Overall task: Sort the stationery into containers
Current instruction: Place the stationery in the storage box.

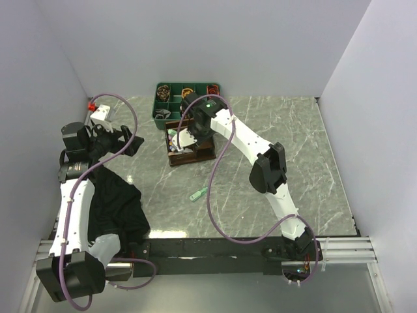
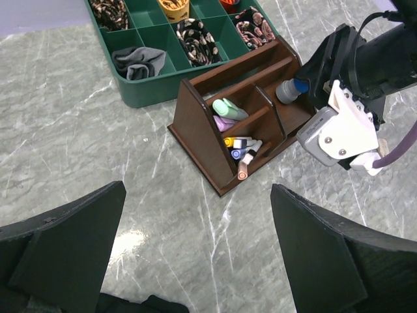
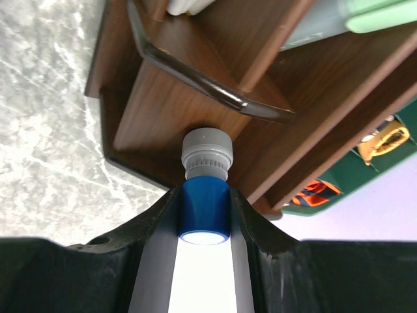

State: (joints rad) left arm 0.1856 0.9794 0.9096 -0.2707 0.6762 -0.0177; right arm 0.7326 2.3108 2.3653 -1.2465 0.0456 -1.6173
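Observation:
The dark brown organiser (image 1: 193, 151) stands mid-table. My right gripper (image 1: 193, 128) is over it, shut on a short cylinder with a blue body and grey cap (image 3: 205, 189), cap end pointing into a compartment of the organiser (image 3: 176, 104). In the left wrist view the cylinder (image 2: 291, 89) hangs over the organiser's (image 2: 202, 124) right compartment. Several pens (image 2: 242, 149), a mint-green marker (image 2: 229, 109) and a lilac item (image 2: 223, 123) lie inside. A mint-green marker (image 1: 199, 193) lies loose on the table in front of it. My left gripper (image 2: 195, 261) is open and empty, left of the organiser.
A green divided tray (image 1: 167, 111) with patterned rolled items stands behind the organiser, also in the left wrist view (image 2: 146, 91). A black cloth (image 1: 114, 208) lies on the table beside the left arm. White walls close in the table on three sides.

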